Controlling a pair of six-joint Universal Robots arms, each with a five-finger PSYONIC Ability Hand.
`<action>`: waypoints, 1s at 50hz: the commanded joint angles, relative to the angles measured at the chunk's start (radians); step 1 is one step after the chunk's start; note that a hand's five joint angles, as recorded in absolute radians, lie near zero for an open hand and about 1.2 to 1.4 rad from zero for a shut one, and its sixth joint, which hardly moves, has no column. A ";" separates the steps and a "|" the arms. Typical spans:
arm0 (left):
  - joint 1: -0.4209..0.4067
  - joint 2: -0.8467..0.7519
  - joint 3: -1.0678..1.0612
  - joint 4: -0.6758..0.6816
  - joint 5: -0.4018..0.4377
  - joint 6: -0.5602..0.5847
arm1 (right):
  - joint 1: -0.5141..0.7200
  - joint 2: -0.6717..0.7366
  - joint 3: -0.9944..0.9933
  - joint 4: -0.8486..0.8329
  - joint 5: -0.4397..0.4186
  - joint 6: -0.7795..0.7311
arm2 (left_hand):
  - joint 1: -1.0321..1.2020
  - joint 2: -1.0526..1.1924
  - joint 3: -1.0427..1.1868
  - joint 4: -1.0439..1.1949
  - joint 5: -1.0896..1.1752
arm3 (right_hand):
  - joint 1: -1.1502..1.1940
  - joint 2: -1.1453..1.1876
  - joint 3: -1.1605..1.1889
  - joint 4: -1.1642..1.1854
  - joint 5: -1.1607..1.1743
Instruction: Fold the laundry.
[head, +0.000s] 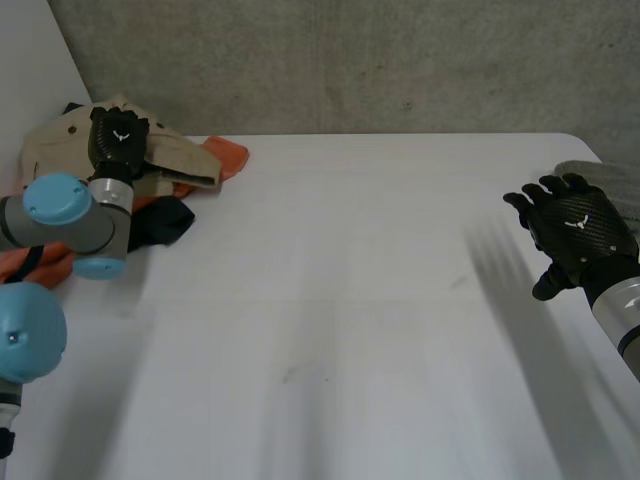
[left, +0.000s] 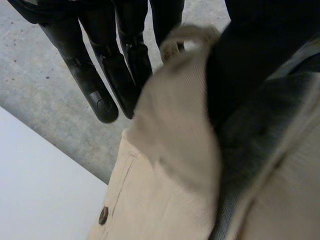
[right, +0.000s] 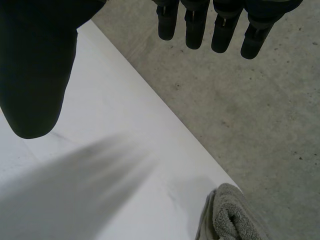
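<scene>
A pile of laundry lies at the table's far left corner: a beige garment (head: 55, 140) on top, an orange cloth (head: 226, 156) and a black cloth (head: 162, 222) beneath it. My left hand (head: 118, 140) rests on the beige garment. In the left wrist view a fold of the beige garment (left: 170, 165), with a button, runs up between the fingers (left: 125, 60) and the thumb and is pinched there. My right hand (head: 580, 232) hovers over the table's right side, fingers (right: 195, 25) straight and spread, holding nothing.
A grey towel (head: 612, 188) lies at the table's far right edge, just beyond my right hand. The white table (head: 340, 300) stretches bare between the arms. Concrete floor lies past its far edge.
</scene>
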 joint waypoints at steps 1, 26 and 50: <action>-0.061 0.087 -0.037 -0.004 -0.141 -0.007 | 0.000 -0.001 0.003 0.000 0.000 -0.001 | 0.369 0.406 0.412 0.406 0.418 | -0.048 -0.034 -0.032 -0.035 -0.046; -0.858 0.548 -0.503 -0.473 -0.278 -0.480 | -0.044 -0.015 0.001 0.005 -0.001 0.008 | 0.369 0.406 0.412 0.406 0.418 | -0.048 -0.034 -0.032 -0.035 -0.046; -0.402 0.614 -0.438 -0.543 0.075 -0.201 | 0.108 -0.018 -0.083 0.494 -0.003 0.361 | -0.781 -0.744 -0.738 -0.745 -0.733 | -0.048 -0.034 -0.032 -0.035 -0.046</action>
